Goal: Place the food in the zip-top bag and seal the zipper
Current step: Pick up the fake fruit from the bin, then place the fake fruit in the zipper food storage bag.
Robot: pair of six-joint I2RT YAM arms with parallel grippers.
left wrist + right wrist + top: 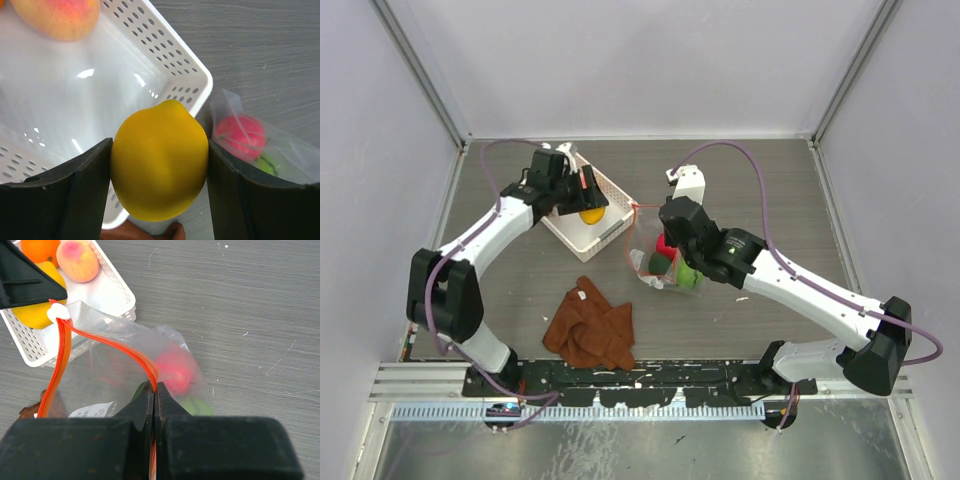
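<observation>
My left gripper [159, 167] is shut on a yellow fruit [159, 160], with a finger pressed on each side, over the corner of the white basket [165, 65] nearest the bag. A peach-pink fruit [57, 17] lies in the basket, and an orange fruit [40, 249] lies beside it. The clear zip-top bag [100, 385] lies right of the basket and holds a red fruit [175, 371] and a green fruit [197, 407]. My right gripper [155, 390] is shut on the orange-red zipper [115, 347], holding the mouth up and open. From above, the left gripper [582, 205] and right gripper [658, 228] flank the bag [655, 262].
A crumpled brown cloth [592, 328] lies on the table in front of the basket [570, 235] and the bag. Pale walls enclose the grey table on the left, right and far sides.
</observation>
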